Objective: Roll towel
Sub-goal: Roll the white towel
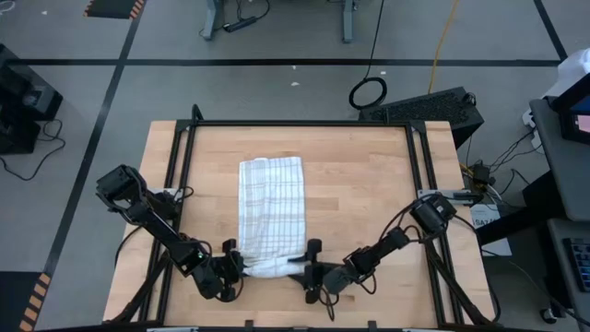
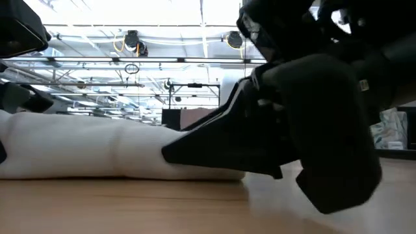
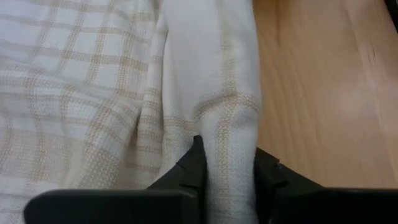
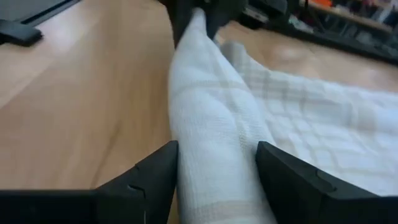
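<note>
- We are holding the towel [image 1: 270, 217] at its near end, close to the near edge of the table [image 1: 369, 203], where a short roll is lying across the cloth.
- Our left gripper [image 1: 235, 266] is clamping the left end of this roll, its fingers [image 3: 193, 169] narrow and pressed on the fabric.
- Our right gripper [image 1: 309, 267] is taking the right end, the cloth filling the gap between its fingers [image 4: 155, 171]; we judge it is not yet gripping.
- The roll's long axis is running from left to right between the two grippers, and the flat, unrolled part is stretching away towards the far edge, so the rolling must be going that way.
- The high view is showing the flat length that is remaining; the low view is showing only the thickness of the roll [image 2: 97, 149].
</note>
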Controlling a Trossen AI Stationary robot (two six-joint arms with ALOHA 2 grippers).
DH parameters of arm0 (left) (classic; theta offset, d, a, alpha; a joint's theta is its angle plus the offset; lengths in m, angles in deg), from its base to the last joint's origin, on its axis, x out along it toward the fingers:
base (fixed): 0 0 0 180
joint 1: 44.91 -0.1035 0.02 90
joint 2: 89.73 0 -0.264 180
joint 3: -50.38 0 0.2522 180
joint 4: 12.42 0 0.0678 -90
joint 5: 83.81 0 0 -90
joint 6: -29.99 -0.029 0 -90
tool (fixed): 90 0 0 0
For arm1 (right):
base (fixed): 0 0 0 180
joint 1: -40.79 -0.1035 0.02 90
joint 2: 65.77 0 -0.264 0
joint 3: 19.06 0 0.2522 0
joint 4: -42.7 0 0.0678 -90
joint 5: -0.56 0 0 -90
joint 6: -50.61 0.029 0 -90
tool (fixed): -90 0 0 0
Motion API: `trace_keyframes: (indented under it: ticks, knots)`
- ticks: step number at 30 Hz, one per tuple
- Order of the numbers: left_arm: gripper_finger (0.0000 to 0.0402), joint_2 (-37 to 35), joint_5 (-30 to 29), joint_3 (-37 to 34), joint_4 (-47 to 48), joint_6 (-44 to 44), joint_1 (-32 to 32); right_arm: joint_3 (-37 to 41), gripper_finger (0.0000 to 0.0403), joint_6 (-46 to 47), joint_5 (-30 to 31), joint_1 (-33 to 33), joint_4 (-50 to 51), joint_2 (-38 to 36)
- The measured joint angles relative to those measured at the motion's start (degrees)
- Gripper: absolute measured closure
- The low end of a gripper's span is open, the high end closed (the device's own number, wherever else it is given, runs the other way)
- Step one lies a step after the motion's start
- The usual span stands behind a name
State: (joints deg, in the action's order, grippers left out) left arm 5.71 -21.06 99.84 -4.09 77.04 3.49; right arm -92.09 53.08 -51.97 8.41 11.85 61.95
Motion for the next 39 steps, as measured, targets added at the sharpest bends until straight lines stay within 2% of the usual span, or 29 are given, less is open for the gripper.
trace_keyframes:
  ticks: [4, 9, 17, 20, 22, 25, 30, 39]
  knots:
    - [0.03, 0.0, -0.4, 0.0, 0.1, 0.7, 0.0, 0.0, 0.0193, 6.0, -0.9, 1.6, 2.3, 0.0]
    - [0.0225, -2.3, -0.8, 0.0, 4.7, 0.7, 0.1, -0.1, 0.0205, 14.7, -6.3, 3.5, 3.0, -0.1]
    - [0.0103, -16.3, -2.1, 0.0, 17.6, 0.2, 0.5, -0.1, 0.029, 22.4, -14.1, 5.2, 2.9, -0.2]
    - [0.0078, -21.6, -6.8, 0.0, 19.0, -1.5, 1.5, -0.1, 0.0322, 25.8, -16.4, 5.7, 2.3, -0.2]
    - [0.007, -23.0, -11.6, 0.0, 16.2, -4.8, 2.7, -0.1, 0.0338, 28.9, -18.0, 6.1, 2.1, -0.2]
    - [0.0067, -22.0, -15.7, 0.0, 8.6, -13.4, 4.8, -0.1, 0.0347, 32.8, -19.0, 6.6, 2.2, -0.2]
    - [0.0066, -14.8, -19.0, 0.1, -2.0, -23.6, 7.2, -0.1, 0.0338, 38.6, -23.7, 8.6, 2.1, -0.3]
    - [0.0066, -3.1, -19.8, 0.1, -2.6, -21.9, 7.2, 0.0, 0.0342, 41.9, -28.5, 10.9, 0.6, -0.4]
